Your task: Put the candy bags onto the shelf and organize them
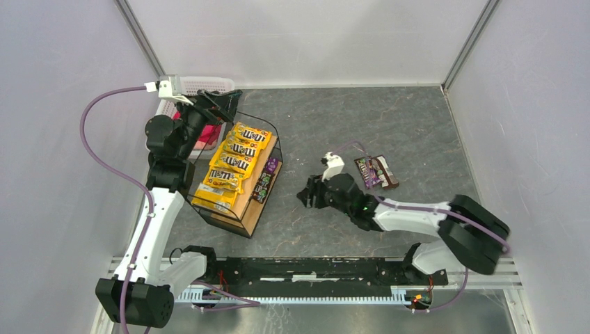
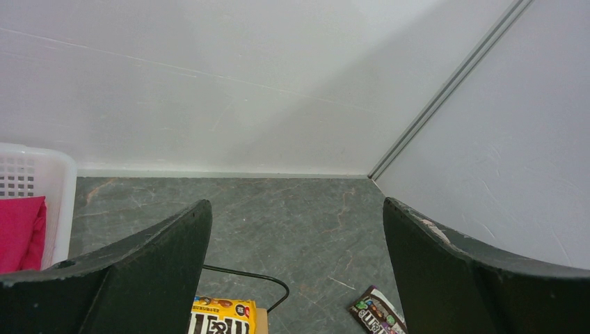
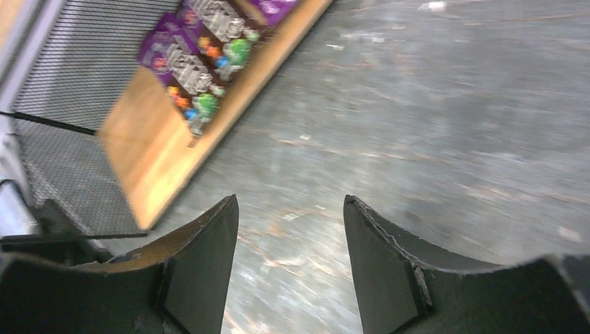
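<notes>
Pointing at the shelf (image 1: 241,207), the right gripper (image 1: 304,193) hovers low, jaws apart.

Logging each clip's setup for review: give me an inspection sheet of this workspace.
Surface: grey marbled table top.
Job's things: shelf holds yellow candy bags in a row on one plank, purple bags on the plank beside it; two dark bags lie loose on the table.
Clutter: white basket with pink cloth, behind the shelf.
Hands: left hand open, empty, near the basket; right hand open, empty, between shelf and loose bags.
Cables: purple cable loops wide on the left; second purple cable on the right.
Surroundings: white walls.
</notes>
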Available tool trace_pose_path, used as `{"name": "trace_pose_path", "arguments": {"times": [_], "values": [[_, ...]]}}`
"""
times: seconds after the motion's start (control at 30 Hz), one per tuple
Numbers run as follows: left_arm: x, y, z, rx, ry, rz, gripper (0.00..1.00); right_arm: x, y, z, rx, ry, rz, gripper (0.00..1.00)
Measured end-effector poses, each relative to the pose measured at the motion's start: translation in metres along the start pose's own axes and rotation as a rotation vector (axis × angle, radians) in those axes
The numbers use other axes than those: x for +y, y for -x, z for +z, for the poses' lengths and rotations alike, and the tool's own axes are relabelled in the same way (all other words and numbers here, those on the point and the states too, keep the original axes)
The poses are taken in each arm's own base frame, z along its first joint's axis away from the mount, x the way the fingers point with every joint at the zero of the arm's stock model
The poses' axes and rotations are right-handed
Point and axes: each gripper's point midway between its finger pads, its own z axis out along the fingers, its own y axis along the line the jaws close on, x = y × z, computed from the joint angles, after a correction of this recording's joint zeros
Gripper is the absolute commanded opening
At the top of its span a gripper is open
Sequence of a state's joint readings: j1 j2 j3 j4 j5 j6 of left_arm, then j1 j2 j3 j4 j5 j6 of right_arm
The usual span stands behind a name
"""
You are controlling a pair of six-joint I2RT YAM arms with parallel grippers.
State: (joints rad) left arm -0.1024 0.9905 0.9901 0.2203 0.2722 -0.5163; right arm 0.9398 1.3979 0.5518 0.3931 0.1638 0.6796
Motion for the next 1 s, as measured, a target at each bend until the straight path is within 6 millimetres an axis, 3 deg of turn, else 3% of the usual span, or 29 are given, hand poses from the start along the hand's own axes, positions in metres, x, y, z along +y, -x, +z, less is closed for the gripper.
{"name": "trace_pose_path", "arguments": {"times": [0.23,0.3,0.37,0.53,0.63,0.8,1.0], "values": [[-0.001,-0.002,0.000,0.004,-0.004,-0.002,0.99,-0.107,0.010,-0.059,-0.031,-0.264,-0.013,0.68],[-0.002,-0.003,0.000,0.005,-0.006,-0.003,0.99,-0.130,0.013,-0.073,-0.050,-0.331,0.001,0.69],[-0.003,-0.003,0.000,0.005,-0.009,-0.002,0.99,-0.154,0.018,-0.087,-0.074,-0.399,0.032,0.63],[-0.003,-0.003,0.000,0.004,-0.010,-0.002,0.99,-0.196,0.032,-0.102,-0.122,-0.484,0.155,0.59],[-0.003,-0.003,0.000,0.004,-0.010,-0.002,0.99,-0.214,0.027,-0.105,-0.143,-0.496,0.261,0.58],[-0.003,-0.004,0.000,0.005,-0.011,-0.003,0.99,-0.225,0.000,-0.101,-0.150,-0.483,0.435,0.57],[-0.003,-0.004,0.000,0.006,-0.011,-0.003,0.99,-0.222,0.008,-0.090,-0.205,-0.435,0.513,0.52]]}}
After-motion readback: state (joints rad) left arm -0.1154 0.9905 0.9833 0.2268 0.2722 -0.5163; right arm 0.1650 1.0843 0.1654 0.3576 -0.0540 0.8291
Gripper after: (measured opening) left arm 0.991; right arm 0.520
